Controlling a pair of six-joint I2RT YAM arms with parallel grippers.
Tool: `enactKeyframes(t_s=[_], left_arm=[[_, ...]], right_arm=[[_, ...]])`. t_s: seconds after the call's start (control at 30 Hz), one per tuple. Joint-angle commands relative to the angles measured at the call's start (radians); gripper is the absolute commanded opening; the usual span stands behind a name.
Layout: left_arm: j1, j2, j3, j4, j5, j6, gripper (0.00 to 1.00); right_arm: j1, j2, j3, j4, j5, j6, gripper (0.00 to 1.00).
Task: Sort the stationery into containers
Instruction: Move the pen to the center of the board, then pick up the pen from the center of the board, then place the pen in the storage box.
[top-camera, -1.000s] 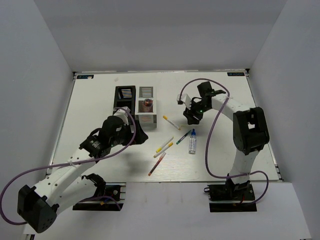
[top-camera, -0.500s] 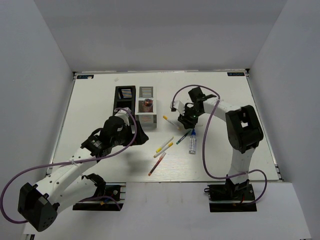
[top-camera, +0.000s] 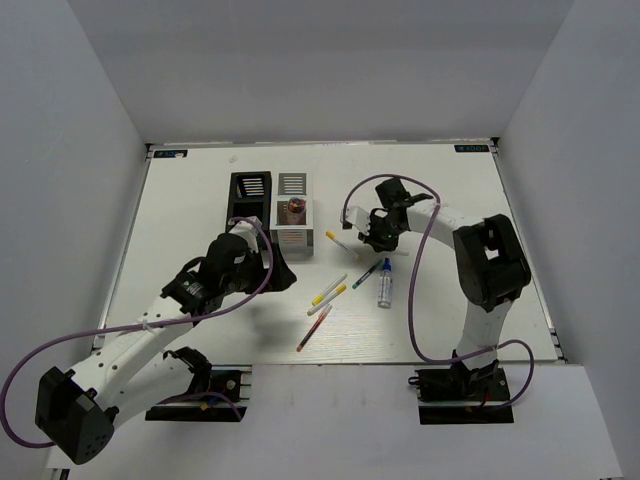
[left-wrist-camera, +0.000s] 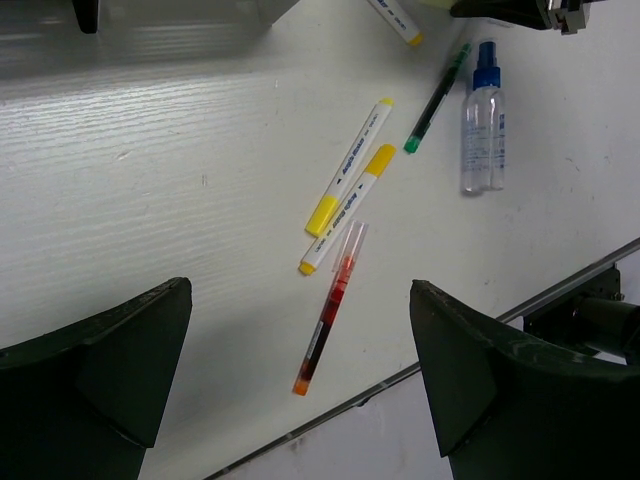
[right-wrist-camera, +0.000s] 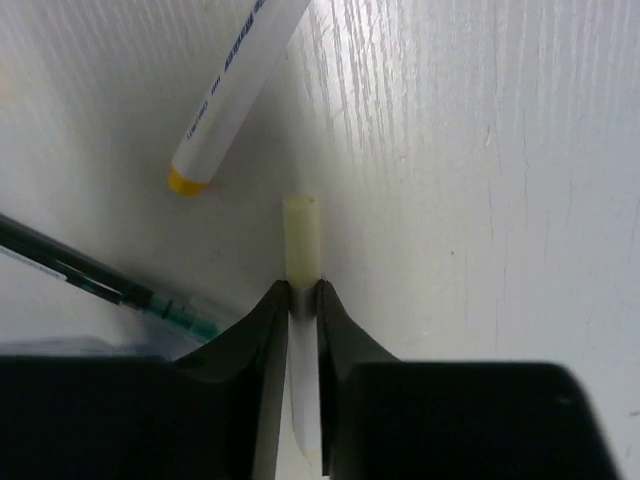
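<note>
My right gripper (top-camera: 362, 241) (right-wrist-camera: 302, 292) is low at the table, shut on the end of a white marker (top-camera: 337, 240) (right-wrist-camera: 301, 235) with a pale yellow tip. My left gripper (top-camera: 283, 272) (left-wrist-camera: 300, 288) hangs open above two yellow-capped markers (top-camera: 329, 290) (left-wrist-camera: 348, 175) and a red-orange pen (top-camera: 313, 328) (left-wrist-camera: 328, 315), holding nothing. A green pen (top-camera: 368, 272) (left-wrist-camera: 436, 98) and a clear bottle with a blue cap (top-camera: 385, 288) (left-wrist-camera: 484, 120) lie just in front of the right gripper. The black organiser (top-camera: 250, 190) and the white-grey organiser (top-camera: 292, 237) stand side by side; a pink cylinder (top-camera: 294, 209) sits in the white-grey one.
The right arm's purple cable (top-camera: 420, 290) loops over the right half of the table. The table's front edge (left-wrist-camera: 470, 335) runs close below the red-orange pen. Grey walls close in the table on three sides.
The right gripper has moved down to the white marker and closed on its end. The left arm and the other stationery have stayed put.
</note>
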Motion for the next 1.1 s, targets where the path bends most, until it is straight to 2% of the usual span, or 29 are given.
enactKeyframes(t_s=[0.0, 0.03, 0.1, 0.3, 0.4, 0.43, 0.5, 0.53, 0.6, 0.63, 0.7, 0.8, 0.87, 0.9, 0.93, 0.97, 1.03, 1.07], left_arm=[[-0.003, 0.000, -0.009, 0.010, 0.023, 0.006, 1.00], [-0.003, 0.000, -0.009, 0.010, 0.023, 0.006, 1.00], [-0.003, 0.000, -0.009, 0.020, 0.023, 0.006, 1.00], [-0.003, 0.000, -0.018, 0.030, 0.041, 0.016, 1.00], [-0.003, 0.009, -0.027, 0.040, 0.050, 0.016, 1.00], [-0.003, 0.009, -0.038, 0.040, 0.050, 0.016, 1.00], [-0.003, 0.009, -0.047, 0.040, 0.060, 0.016, 1.00], [-0.003, 0.009, -0.056, 0.049, 0.060, 0.016, 1.00], [-0.003, 0.009, -0.065, 0.059, 0.069, 0.016, 1.00], [-0.003, 0.009, -0.077, 0.059, 0.069, 0.016, 1.00], [-0.003, 0.009, -0.088, 0.084, 0.078, 0.016, 1.00], [-0.003, 0.018, -0.099, 0.108, 0.087, 0.016, 1.00], [-0.003, 0.028, -0.099, 0.109, 0.087, 0.016, 1.00], [-0.003, 0.041, -0.099, 0.109, 0.087, 0.026, 1.00], [-0.003, 0.041, -0.088, 0.109, 0.087, 0.026, 1.00], [-0.003, 0.051, -0.088, 0.109, 0.087, 0.026, 1.00], [-0.003, 0.051, -0.088, 0.109, 0.087, 0.026, 1.00], [-0.003, 0.051, -0.088, 0.109, 0.087, 0.026, 1.00]], right_arm=[[-0.008, 0.011, -0.082, -0.063, 0.093, -0.043, 0.14], [-0.008, 0.009, -0.091, -0.068, 0.093, -0.044, 0.06], [-0.011, 0.003, -0.093, -0.109, 0.056, -0.041, 0.00], [-0.022, -0.049, 0.040, -0.238, -0.086, 0.018, 0.00], [-0.025, -0.063, 0.181, -0.279, -0.137, 0.037, 0.00], [-0.028, -0.061, 0.280, -0.288, -0.165, 0.037, 0.00], [-0.025, -0.047, 0.348, -0.314, -0.203, 0.052, 0.00], [-0.022, -0.046, 0.454, -0.322, -0.246, 0.058, 0.00], [-0.018, -0.020, 0.523, -0.339, -0.275, 0.093, 0.00], [-0.016, -0.011, 0.624, -0.342, -0.333, 0.101, 0.00], [-0.010, 0.028, 0.684, -0.322, -0.369, 0.147, 0.00], [0.015, 0.091, 0.886, -0.279, -0.496, 0.205, 0.00], [0.027, 0.124, 0.919, -0.192, -0.580, 0.228, 0.00], [0.044, 0.132, 0.926, -0.155, -0.597, 0.315, 0.00], [0.048, 0.135, 0.918, -0.009, -0.617, 0.346, 0.00], [0.056, 0.149, 0.907, 0.050, -0.686, 0.459, 0.00], [0.073, 0.163, 0.869, 0.264, -0.720, 0.541, 0.00], [0.079, 0.192, 0.869, 0.302, -0.744, 0.639, 0.00]])
